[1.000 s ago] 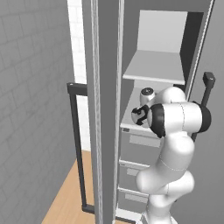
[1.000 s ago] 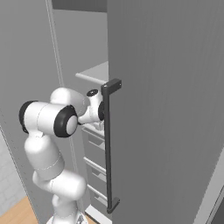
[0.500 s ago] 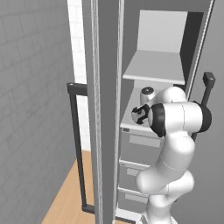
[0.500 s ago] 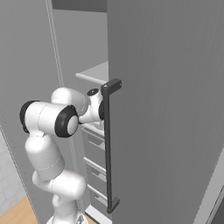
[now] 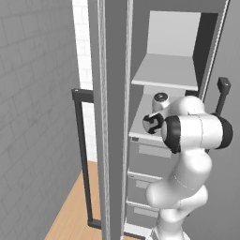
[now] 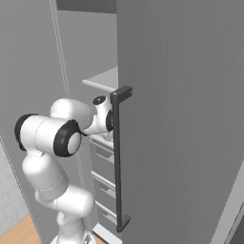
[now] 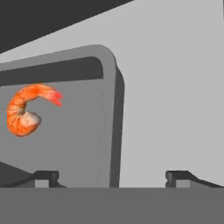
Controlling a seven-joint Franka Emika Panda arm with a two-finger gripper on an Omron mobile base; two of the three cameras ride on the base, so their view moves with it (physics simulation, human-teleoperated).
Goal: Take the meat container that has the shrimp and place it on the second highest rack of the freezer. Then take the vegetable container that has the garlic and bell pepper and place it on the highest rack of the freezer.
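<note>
The shrimp [image 7: 26, 109] lies curled in a shallow grey meat container [image 7: 78, 144], which rests on a light grey shelf [image 7: 175, 109] inside the freezer [image 5: 164, 37]. My gripper [image 7: 111, 178] is open, its fingertips [image 7: 41, 177] set wide apart on either side of the container's right rim. In the left base view my arm reaches in at the lower of the two flat shelves, the second highest rack [image 5: 138, 127], below the highest rack [image 5: 166, 71]. The garlic and bell pepper container is out of view.
The freezer's open door stands edge-on at my left with its black bar handle [image 5: 82, 154]. Another door with a black handle [image 6: 118, 162] is close on my right. Drawers [image 5: 150, 159] sit under the shelves. A tiled wall [image 5: 33, 117] stands to the left.
</note>
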